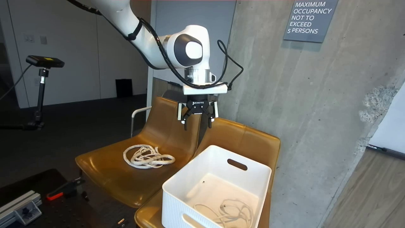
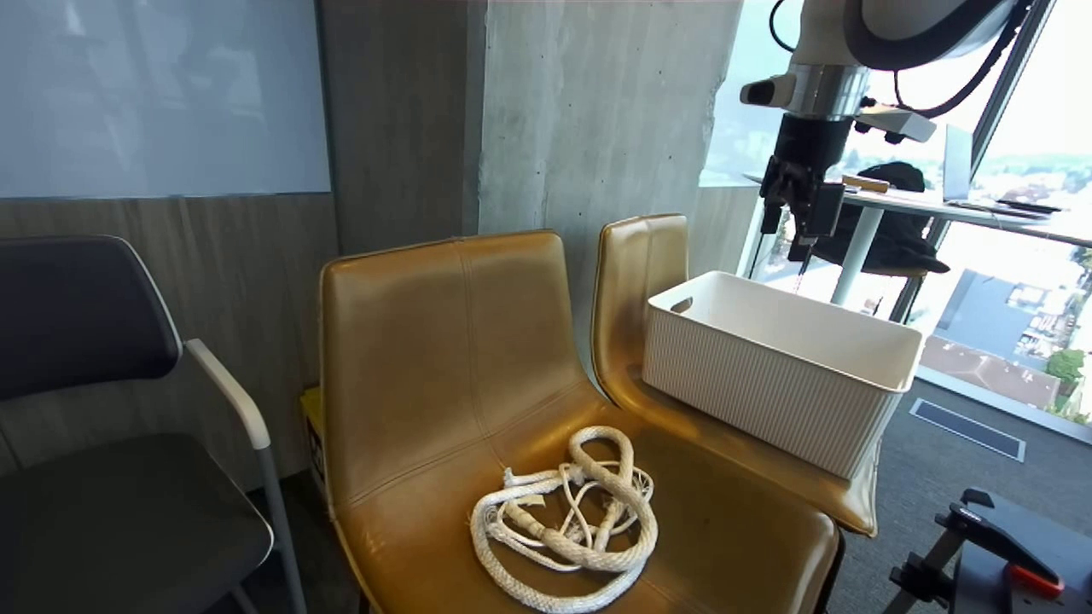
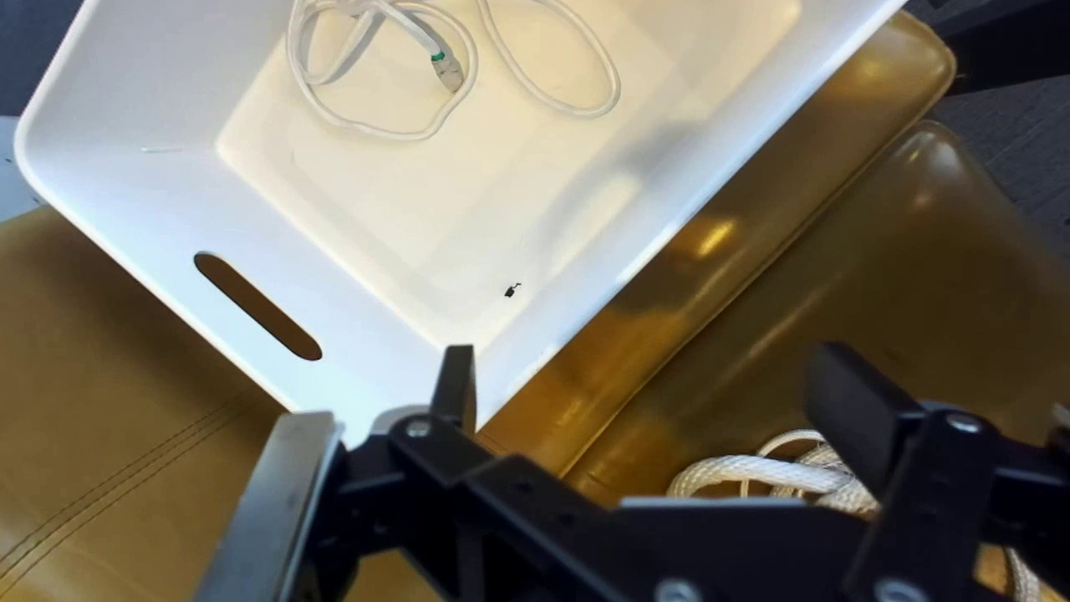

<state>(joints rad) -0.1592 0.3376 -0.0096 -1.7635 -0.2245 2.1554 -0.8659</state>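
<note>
The black two-fingered gripper (image 1: 198, 124) hangs from the white robot arm (image 1: 186, 50), pointing down, its fingers well apart with open air between the tips. Lower than it, and apart from the tips, stands a white rectangular plastic bin (image 2: 759, 388) with ribbed outer walls and oval handle slots; in the wrist view one corner shows just beyond one finger, and the rest stretches away from the gripper. On the bin's floor, farther out than that corner, lies a thin white looped cord (image 3: 391, 135) with a green band near one end. A tiny black speck (image 3: 512, 291) lies closer in, near the corner; it is too small to tell whether it is debris or a mark. The bin rests on a tan leather-like chair (image 1: 253, 141). Below and toward the gripper's other finger, a thick white braided rope (image 2: 589, 556) lies coiled on the seat of a matching tan chair (image 1: 107, 164). Beyond the gripper rises a grey concrete wall (image 1: 284, 95).
</note>
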